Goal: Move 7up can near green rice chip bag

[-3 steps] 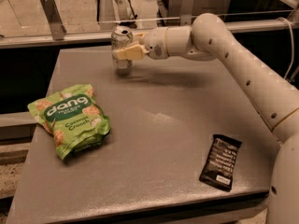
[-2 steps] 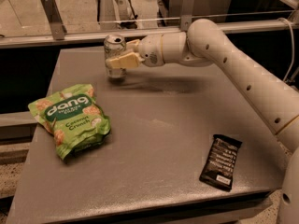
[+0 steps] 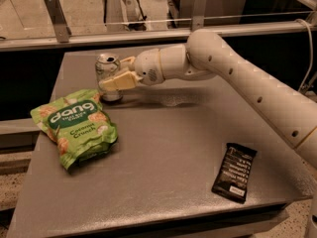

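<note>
We see our gripper (image 3: 115, 76) squeezed tight around the can (image 3: 105, 66), holding it upright just behind the bag (image 3: 74, 126), very near its top edge. The bag lies flat on the table (image 3: 163, 148). A black bar (image 3: 234, 172) lies far to the bag's right.

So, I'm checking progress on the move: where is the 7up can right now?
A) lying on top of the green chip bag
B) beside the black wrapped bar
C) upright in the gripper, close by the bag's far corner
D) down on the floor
C: the 7up can is upright in the gripper, close to the far corner of the green rice chip bag and well apart from the black bar.
</note>
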Robot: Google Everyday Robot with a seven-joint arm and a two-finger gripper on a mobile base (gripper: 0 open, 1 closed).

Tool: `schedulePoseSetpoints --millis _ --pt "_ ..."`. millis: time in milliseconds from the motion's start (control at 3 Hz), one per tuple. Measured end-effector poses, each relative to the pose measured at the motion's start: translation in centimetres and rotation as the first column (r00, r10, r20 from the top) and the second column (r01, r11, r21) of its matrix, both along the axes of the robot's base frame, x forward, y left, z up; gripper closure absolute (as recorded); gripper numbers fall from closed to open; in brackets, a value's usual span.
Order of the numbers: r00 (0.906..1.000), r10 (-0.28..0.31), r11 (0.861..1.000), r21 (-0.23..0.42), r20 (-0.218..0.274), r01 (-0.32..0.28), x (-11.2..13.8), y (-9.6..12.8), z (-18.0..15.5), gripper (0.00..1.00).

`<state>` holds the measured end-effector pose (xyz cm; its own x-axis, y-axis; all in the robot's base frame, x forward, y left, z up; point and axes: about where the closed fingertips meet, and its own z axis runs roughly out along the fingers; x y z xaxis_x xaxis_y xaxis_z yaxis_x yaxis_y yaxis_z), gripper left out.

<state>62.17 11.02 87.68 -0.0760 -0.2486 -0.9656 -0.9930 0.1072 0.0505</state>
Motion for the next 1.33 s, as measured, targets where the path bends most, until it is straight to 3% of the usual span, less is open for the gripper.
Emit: schedulePoseSetpoints --millis 333,667,1000,1333 --pt "0.9988 0.041 0.999 0.008 -0.029 -0.041 -1.9 1.1 -0.8 1.00" --pt "0.9952 0.095 0.995 0.017 -0.022 -0.095 -3.6 2.4 -0.2 0.83" --pt "0.9919 0.126 0.992 0.026 -0.013 -0.126 -4.8 3.0 0.2 0.59" --pt "0.9913 0.131 0.991 0.030 -0.007 -0.131 -5.4 3.0 0.2 0.37"
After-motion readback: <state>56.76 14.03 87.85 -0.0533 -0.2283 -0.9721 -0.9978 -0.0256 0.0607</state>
